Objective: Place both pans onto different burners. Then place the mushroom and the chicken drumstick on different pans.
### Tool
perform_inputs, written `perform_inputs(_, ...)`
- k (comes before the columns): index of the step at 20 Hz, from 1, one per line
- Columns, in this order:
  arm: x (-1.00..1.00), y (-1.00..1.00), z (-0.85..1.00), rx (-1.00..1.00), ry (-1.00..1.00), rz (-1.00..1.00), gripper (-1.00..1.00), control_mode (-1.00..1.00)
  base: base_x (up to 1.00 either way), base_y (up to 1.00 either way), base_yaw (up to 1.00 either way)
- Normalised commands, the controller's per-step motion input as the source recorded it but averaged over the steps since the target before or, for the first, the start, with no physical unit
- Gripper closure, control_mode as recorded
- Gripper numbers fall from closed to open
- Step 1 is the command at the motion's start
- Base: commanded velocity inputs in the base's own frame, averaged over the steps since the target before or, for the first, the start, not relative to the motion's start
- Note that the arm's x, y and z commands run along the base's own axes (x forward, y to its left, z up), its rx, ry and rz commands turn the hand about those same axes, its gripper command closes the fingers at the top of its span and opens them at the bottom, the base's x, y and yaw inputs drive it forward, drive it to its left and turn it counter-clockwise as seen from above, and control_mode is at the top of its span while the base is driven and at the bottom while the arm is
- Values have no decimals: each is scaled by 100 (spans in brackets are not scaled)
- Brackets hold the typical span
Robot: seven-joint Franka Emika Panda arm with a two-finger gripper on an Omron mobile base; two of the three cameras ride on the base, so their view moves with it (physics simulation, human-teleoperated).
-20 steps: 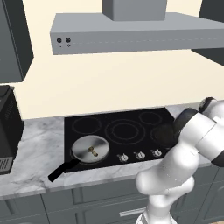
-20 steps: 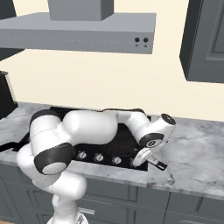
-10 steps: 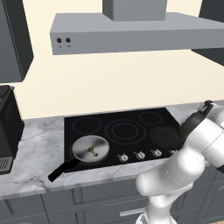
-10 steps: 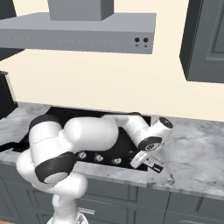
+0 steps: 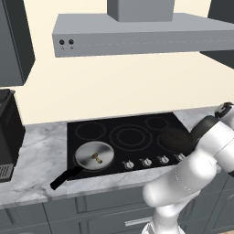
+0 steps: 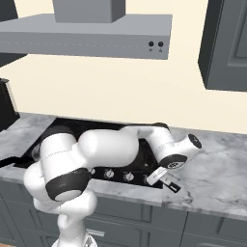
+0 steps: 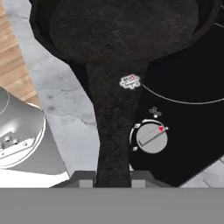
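The dark pan point(image 7: 122, 30) lies over the right end of the black cooktop point(image 5: 105, 128). Its long handle point(image 7: 114, 131) runs down into my gripper point(image 7: 113, 177), which is shut on it. From the right base view the gripper point(image 6: 162, 179) hangs past the cooktop's front right corner. In the left base view the dark pan point(image 5: 176, 139) is partly hidden by my arm. The silver pan point(image 5: 93, 155) rests on the front left burner, handle pointing front-left. A small tan piece point(image 5: 96, 157) at its middle may be the mushroom. The centre burner point(image 5: 130, 136) is bare. The chicken drumstick is out of view.
A row of silver knobs point(image 5: 146, 161) lines the cooktop's front edge, one knob point(image 7: 151, 138) right beside the held handle. A wooden floor point(image 7: 11, 65) lies beyond the marble counter point(image 6: 217, 164). A black appliance point(image 5: 9, 132) stands far left, a range hood point(image 5: 137, 27) overhead.
My elbow has sunk lower and the hand has shifted slightly at the cooktop's right end. The dark pan stays held and has barely moved; the silver pan is still.
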Motion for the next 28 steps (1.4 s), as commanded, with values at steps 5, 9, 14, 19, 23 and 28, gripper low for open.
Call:
perform_inputs(5, 11, -8, 6, 12, 1, 0, 100, -100, 0, 0, 0)
perform_inputs(9, 0, 0, -4, 1, 6, 0, 100, -100, 0, 0, 0)
perform_inputs(14, -3, 0, -7, 0, 6, 0, 100, -100, 0, 0, 0)
perform_inputs(19, -2, 0, -10, -2, 6, 0, 100, -100, 0, 0, 0)
perform_inputs(23, 0, 0, -4, -3, 6, 0, 100, -100, 0, 0, 0)
perform_inputs(28, 1, 0, 0, -1, 3, -2, 100, -100, 0, 0, 0)
